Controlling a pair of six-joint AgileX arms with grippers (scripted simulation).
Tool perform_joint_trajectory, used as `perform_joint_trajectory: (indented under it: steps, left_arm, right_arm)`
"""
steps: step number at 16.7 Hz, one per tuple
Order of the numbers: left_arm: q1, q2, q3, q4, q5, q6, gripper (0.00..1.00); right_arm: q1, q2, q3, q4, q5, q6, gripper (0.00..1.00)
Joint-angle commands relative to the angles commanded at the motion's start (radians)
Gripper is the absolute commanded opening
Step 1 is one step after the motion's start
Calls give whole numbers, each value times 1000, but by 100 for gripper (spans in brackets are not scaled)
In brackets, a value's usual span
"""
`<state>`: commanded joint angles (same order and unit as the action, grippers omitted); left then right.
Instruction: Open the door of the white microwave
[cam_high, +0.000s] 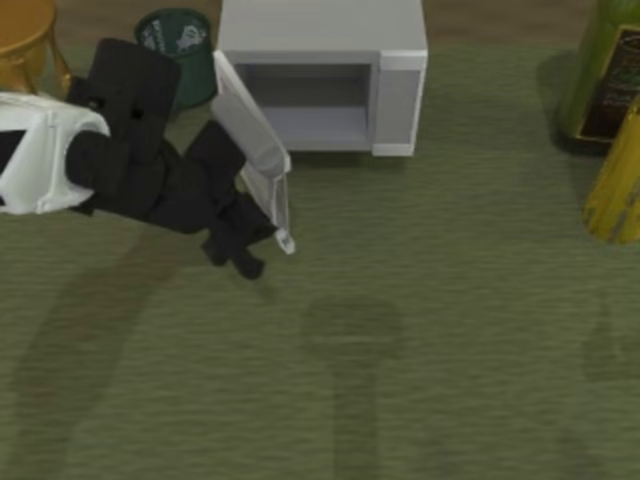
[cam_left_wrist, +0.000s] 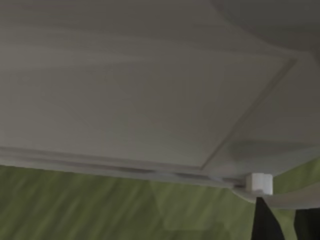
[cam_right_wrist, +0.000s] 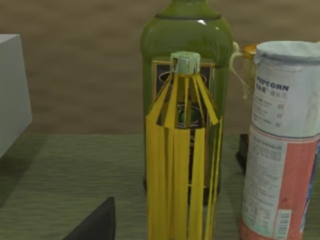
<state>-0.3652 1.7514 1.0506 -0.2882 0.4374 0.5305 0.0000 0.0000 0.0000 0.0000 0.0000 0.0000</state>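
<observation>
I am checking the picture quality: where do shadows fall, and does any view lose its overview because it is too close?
Top view: soft arm shadows stripe the green table, and the open door shades the mat beside the white microwave. Left wrist view: the door fills most of the picture, too close for overview. Right wrist view: evenly lit, with a small highlight on the green bottle.

Left arm (cam_high: 150, 170) outstretched, angled inward
</observation>
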Motion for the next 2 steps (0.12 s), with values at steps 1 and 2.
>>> perform_joint_trajectory:
  steps: [1, 2]
  left_arm:
    - [0, 0, 0, 0, 0, 0, 0]
    - [0, 0, 0, 0, 0, 0, 0]
  right_arm:
    - [0, 0, 0, 0, 0, 0, 100]
    - [0, 0, 0, 0, 0, 0, 100]
